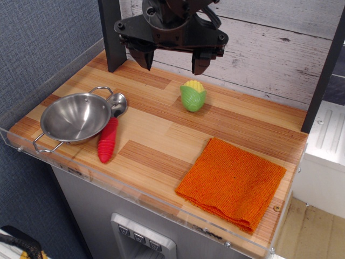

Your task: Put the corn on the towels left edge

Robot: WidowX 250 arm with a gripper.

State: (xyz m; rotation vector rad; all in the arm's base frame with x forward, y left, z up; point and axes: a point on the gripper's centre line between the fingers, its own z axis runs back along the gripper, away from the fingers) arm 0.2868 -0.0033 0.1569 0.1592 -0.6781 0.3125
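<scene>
1. Observation.image view, looking down at an angle onto a wooden counter of mixed light and dark planks, edged by a clear acrylic lip.
2. Hanging at top centre above the counter's back edge: black gripper, two dark fingers spread wide apart, nothing between them, nothing touched.
3. Standing upright just below and slightly right of the gripper, toward the back of the counter: the corn, yellow kernelled top above glossy green husk, resting on the wood, clear of the fingers.
4. Lying flat at the front right corner: the towel, orange, coarse knit, folded in layers, turned at a diagonal so one corner points toward the middle of the counter; layered edges showing along its near side.
5. Well apart, corn and towel, with bare wood between; towel's left edge unoccupied.
6. Sitting at the left: steel pot, shiny, two loop handles, empty inside.
7. Leaning against the pot's right rim: metal spoon bowl on a red ribbed handle running toward the front edge.
8. Behind: whitewashed plank wall; dark post rising at the back left.
</scene>
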